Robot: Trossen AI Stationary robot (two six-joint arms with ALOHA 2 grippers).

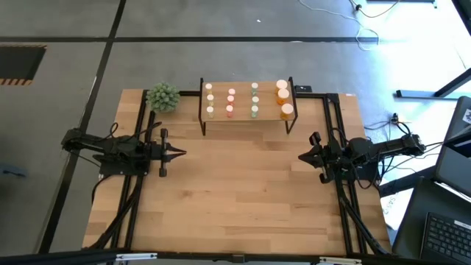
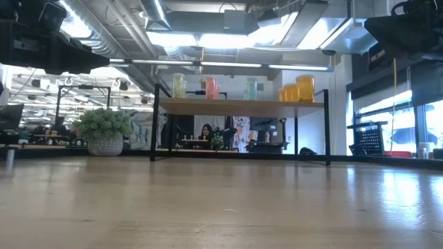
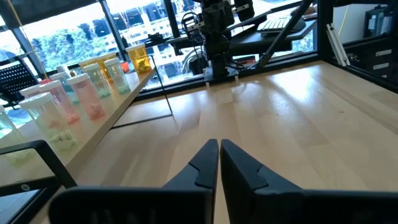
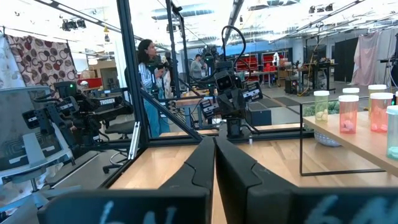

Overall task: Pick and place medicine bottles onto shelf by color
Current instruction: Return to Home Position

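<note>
The shelf (image 1: 246, 101) stands on thin black legs at the table's far edge. On its light-wood board the medicine bottles stand in rows by colour: yellowish (image 1: 210, 99), pink-red (image 1: 230, 101), green (image 1: 255, 99) and larger orange ones (image 1: 283, 99). The low view shows the same bottles (image 2: 211, 87) upright on the board. My left gripper (image 1: 182, 153) hovers shut above the table's left side, away from the shelf. My right gripper (image 1: 301, 157) hovers shut above the right side. Each wrist view shows its own fingers closed together, left (image 3: 219, 151) and right (image 4: 214, 149).
A green spiky plant ball (image 1: 163, 96) in a pale pot sits left of the shelf at the far edge. Bare tabletop (image 1: 235, 191) lies between the arms and toward the near edge. People stand in the room beyond the table (image 4: 148, 81).
</note>
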